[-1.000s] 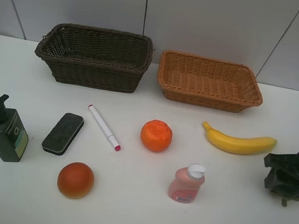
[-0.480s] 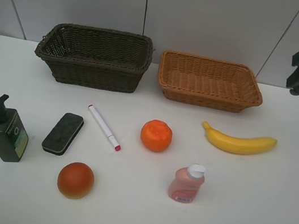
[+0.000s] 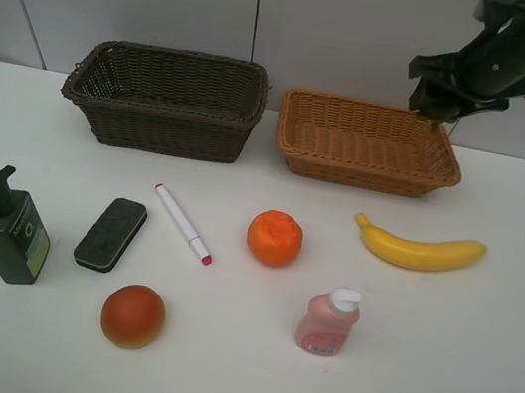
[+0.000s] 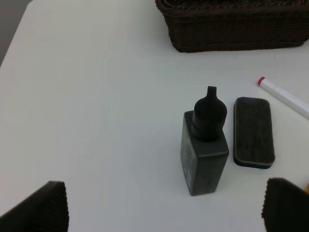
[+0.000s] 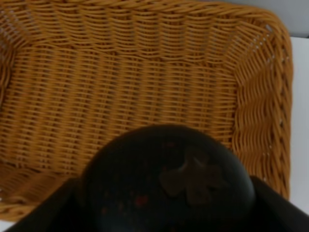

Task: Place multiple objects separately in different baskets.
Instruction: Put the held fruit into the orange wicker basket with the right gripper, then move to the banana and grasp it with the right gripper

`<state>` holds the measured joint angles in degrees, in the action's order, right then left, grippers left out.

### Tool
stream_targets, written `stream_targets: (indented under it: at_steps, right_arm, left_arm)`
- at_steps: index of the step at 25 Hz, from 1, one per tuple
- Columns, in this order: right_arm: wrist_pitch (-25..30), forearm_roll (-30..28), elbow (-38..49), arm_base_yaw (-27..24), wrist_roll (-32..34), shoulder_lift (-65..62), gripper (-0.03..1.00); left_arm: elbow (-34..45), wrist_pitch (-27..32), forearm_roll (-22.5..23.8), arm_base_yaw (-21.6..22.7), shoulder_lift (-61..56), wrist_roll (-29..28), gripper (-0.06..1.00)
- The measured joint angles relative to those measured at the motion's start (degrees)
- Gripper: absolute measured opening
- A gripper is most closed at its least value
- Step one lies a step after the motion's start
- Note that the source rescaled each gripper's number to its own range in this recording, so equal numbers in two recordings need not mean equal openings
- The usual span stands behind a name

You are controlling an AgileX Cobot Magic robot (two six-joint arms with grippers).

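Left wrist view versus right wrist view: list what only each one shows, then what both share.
Only the left wrist: the dark green pump bottle, standing upright beside the black eraser, one end of the white marker and a wall of the dark brown basket. Only the right wrist: the dark green round fruit, held above the light orange basket. Both: a patch of the white table.

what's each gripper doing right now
Left gripper: open, holding nothing.
Right gripper: closed on the dark green round fruit, above the light orange-tan basket.
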<state>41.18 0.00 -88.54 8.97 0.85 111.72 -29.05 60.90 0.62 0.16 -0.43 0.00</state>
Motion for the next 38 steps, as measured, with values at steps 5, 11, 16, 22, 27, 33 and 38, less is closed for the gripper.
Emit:
stream_targets:
  at_steps: [5,11,16,22,27,33,38]
  right_arm:
    - [-1.54,0.79,-1.74,0.04,0.00,8.63,0.66]
    - [-2.25,1.03,-1.80,0.04,0.00,10.73,0.66]
    - [-2.70,1.09,-1.85,0.04,0.00,10.73,0.66]
    - [-2.70,0.91,-1.85,0.04,0.06,10.73,0.69]
    - [-2.59,0.00,-1.85,0.04,0.11,10.62,0.96]
    - [-2.47,0.00,-1.85,0.04,0.11,10.18,0.98]
    - [0.02,-1.57,-1.85,0.04,-0.85,6.86,0.98]
  left_arm:
    - [0.00,0.00,0.00,0.00,0.00,0.00,1.00]
    - [0.00,0.00,0.00,0.00,0.00,0.00,1.00]
    - [0.00,0.00,0.00,0.00,0.00,0.00,1.00]
    - [0.00,0.00,0.00,0.00,0.00,0.00,1.00]
    - [0.00,0.00,0.00,0.00,0.00,0.00,1.00]
    - [0.00,0.00,0.00,0.00,0.00,0.00,1.00]
    - [0.00,0.00,0.00,0.00,0.00,0.00,1.00]
